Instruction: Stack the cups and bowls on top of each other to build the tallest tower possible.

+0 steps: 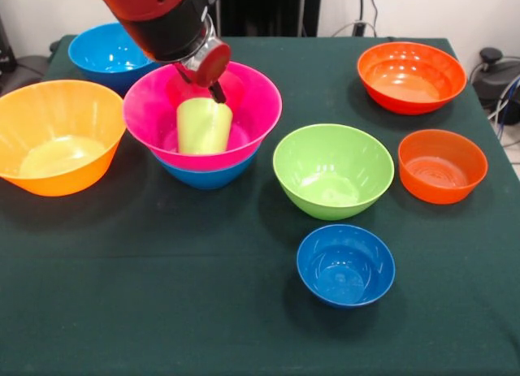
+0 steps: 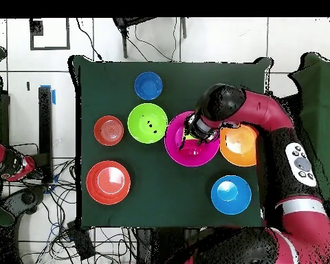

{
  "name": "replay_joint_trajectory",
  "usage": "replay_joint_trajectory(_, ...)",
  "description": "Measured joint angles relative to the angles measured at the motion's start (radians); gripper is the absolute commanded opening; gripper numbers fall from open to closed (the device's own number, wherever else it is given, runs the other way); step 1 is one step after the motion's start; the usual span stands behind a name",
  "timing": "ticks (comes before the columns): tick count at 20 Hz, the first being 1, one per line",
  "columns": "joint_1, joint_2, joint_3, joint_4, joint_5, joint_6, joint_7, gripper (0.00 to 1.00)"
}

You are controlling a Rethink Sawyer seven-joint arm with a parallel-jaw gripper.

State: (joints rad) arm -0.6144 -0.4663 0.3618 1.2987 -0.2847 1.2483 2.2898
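The table is covered in dark green cloth, and its widest bare stretch is the strip along the front edge in the front view, below the small blue bowl. Smaller gaps lie between the bowls; the orange bowl sits at the table's left edge in that view, just beside the pink bowl.

The pink bowl is nested inside a blue bowl, whose rim and base show under it. Inside the pink bowl stands the lime cup, mouth up, its long axis near upright. The green bowl, the small blue bowl, the small red-orange bowl, the larger red-orange bowl and the far blue bowl all sit mouth up and hold nothing.

The arm reaches over the pink bowl, and the gripper hangs just above the cup's top, at its far rim. Only one dark tip shows below the red disc, but the fingers are open
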Motion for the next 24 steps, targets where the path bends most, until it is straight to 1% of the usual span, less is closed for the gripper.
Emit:
replay_joint_trajectory(5, -0.001, -0.048, 0.0, 0.04, -0.003, 0.0, 0.0, 1.0)
replay_joint_trajectory(7, -0.001, -0.073, 0.0, 0.058, -0.004, 0.0, 0.0, 1.0)
replay_joint_trajectory(9, -0.001, -0.116, 0.0, 0.086, -0.003, 0.0, 0.0, 1.0)
replay_joint_trajectory(12, -0.001, -0.143, 0.001, 0.108, -0.003, -0.008, 0.0, 1.0)
replay_joint_trajectory(14, -0.002, -0.159, 0.003, 0.133, -0.003, -0.05, 0.0, 1.0)
replay_joint_trajectory(16, -0.002, -0.159, 0.003, 0.146, -0.004, -0.087, 0.0, 1.0)
replay_joint_trajectory(18, -0.002, -0.151, 0.004, 0.163, -0.005, -0.146, 0.0, 1.0)
replay_joint_trajectory(19, -0.005, -0.143, 0.007, 0.177, -0.006, -0.199, 0.0, 1.0)
replay_joint_trajectory(20, -0.006, -0.14, 0.008, 0.184, -0.006, -0.222, 0.0, 1.0)
replay_joint_trajectory(21, -0.011, -0.13, 0.013, 0.202, -0.006, -0.285, 0.0, 1.0)
replay_joint_trajectory(24, -0.022, -0.113, 0.024, 0.231, -0.007, -0.385, 0.0, 1.0)
